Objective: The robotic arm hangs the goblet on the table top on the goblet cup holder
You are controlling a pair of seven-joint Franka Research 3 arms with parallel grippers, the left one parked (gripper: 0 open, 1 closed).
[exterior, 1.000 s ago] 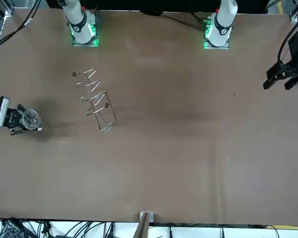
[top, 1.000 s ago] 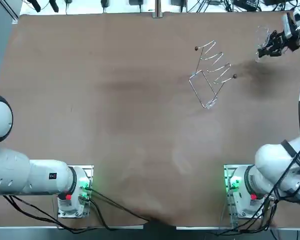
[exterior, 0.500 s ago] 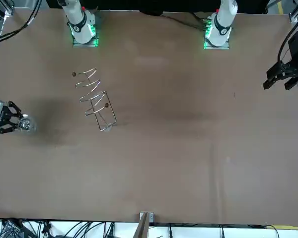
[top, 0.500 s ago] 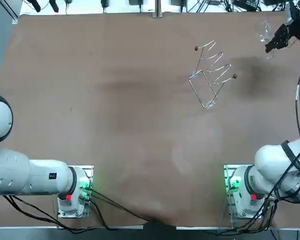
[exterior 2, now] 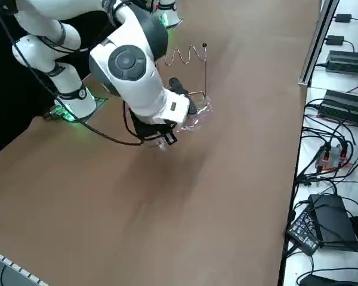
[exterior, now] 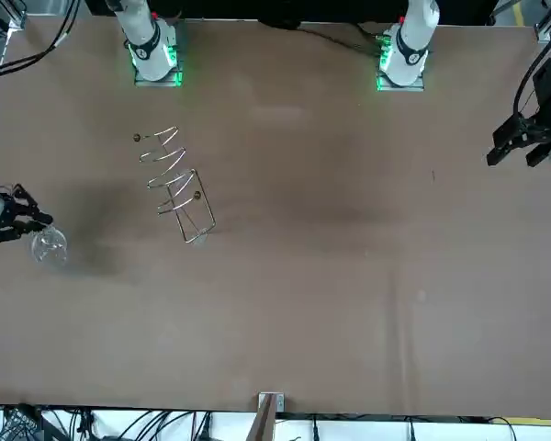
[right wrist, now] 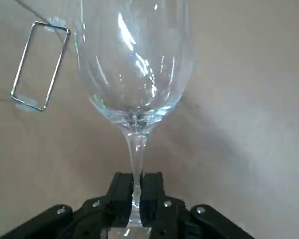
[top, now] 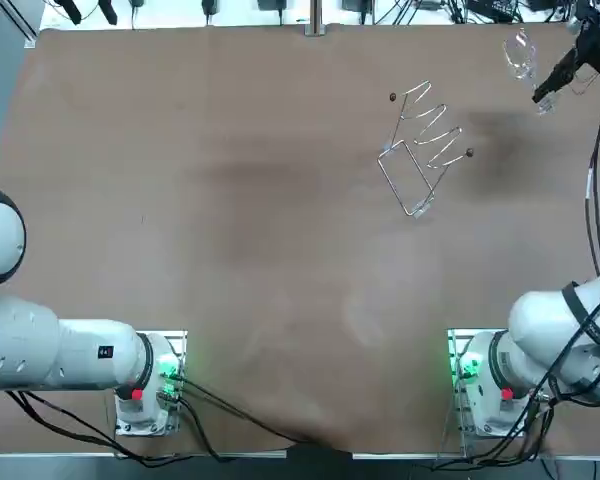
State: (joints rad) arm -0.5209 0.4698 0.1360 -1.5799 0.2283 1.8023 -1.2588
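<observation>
Pinching the goblet [right wrist: 134, 64] by its stem, the right pincer [right wrist: 137, 193] holds it above the bench [top: 230, 200], apart from the wire holder [top: 425, 150]; grasp looks done, hanging is left

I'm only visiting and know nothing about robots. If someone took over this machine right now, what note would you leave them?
The right gripper is shut on the stem of the goblet, near the far right corner of the table.
The goblet is held up off the table, bowl pointing away from the fingers.
The cup holder stands on the table, empty, apart from the goblet and nearer the middle.
Done: goblet picked up.
Left: carry it to the cup holder and hang it there.
</observation>
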